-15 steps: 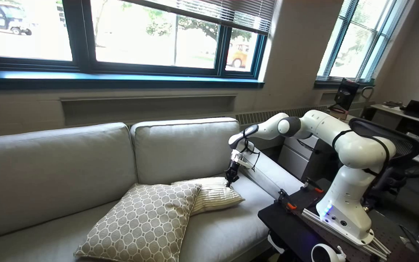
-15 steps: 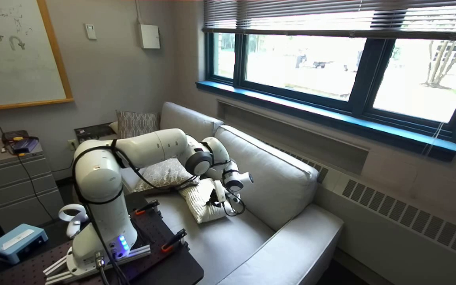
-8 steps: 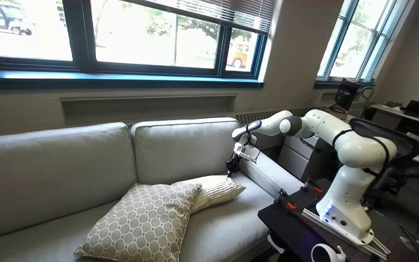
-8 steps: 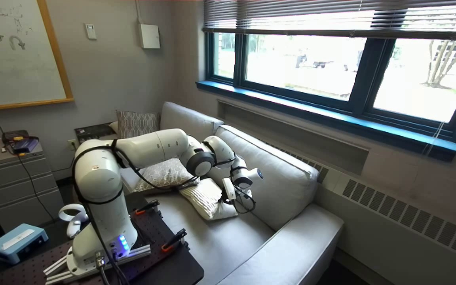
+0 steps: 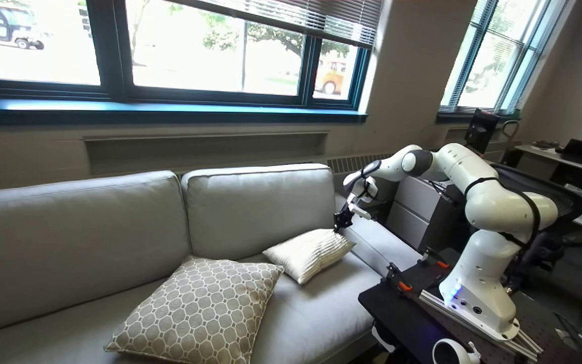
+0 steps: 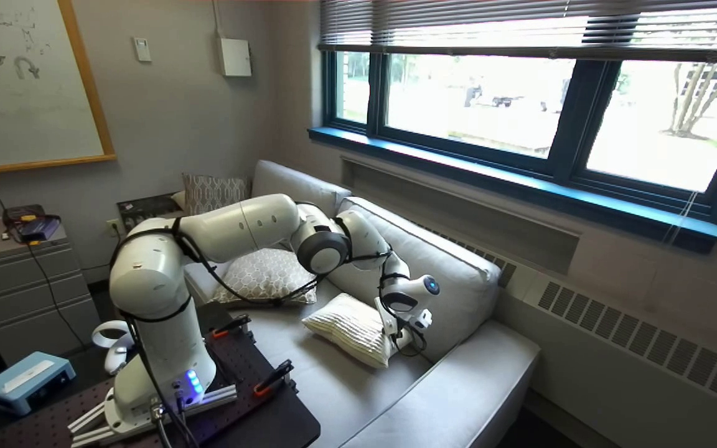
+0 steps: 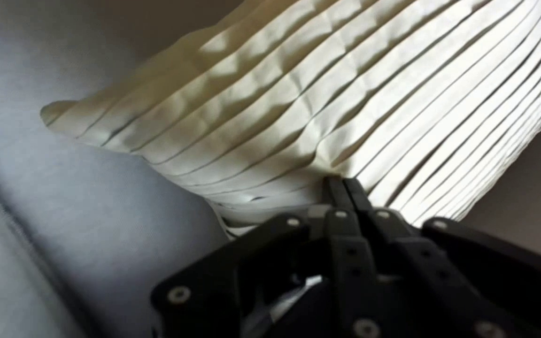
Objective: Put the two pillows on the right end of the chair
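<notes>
cream-white pillow [image 7: 308, 108], ribbed with pleats, puckers where the end effector [image 7: 343, 181] clamps it.

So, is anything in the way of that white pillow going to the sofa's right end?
Nothing visible is. The gripper holds the white pillow near its edge, and only the seat lies between that pillow and the armrest. The tan pillow lies on the opposite side, out of its way.

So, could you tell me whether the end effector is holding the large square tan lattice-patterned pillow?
No, in the wrist view the end effector pinches the pleated cream-white fabric pillow.
</notes>
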Available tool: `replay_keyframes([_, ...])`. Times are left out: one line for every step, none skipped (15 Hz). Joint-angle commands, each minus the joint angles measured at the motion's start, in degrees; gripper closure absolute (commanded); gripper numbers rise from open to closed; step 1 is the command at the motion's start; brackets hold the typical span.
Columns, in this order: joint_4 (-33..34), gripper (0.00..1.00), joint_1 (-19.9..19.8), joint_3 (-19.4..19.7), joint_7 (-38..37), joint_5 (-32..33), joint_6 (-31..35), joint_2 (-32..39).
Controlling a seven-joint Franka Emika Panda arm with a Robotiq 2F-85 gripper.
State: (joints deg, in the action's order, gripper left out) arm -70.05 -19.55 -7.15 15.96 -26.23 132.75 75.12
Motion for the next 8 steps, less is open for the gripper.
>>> replay_keyframes([-13.93,0.99,-1.98,-0.11,4.74,-3.23,11.99,-9.25])
replay_keyframes([-16.55,0.99,-2.41,-0.69,6.28,-4.4,16.61,-10.58])
replay_keyframes([-19.22,0.99,-2.8,-1.51,7.82,-6.13,22.03,-11.84])
replay_keyframes([-22.01,0.99,-2.19,-1.11,9.17,-9.83,26.83,-13.66])
replay_keyframes([-24.72,0.99,-2.27,-1.83,10.42,-12.65,31.72,-15.1])
replay_keyframes([-27.52,0.99,-2.82,-3.15,12.47,-15.51,36.62,-16.43])
replay_keyframes([-30.42,0.99,-3.95,-5.17,14.17,-17.68,41.69,-17.66])
replay_keyframes([-33.31,0.99,-5.5,-7.63,16.36,-20.49,46.59,-19.05])
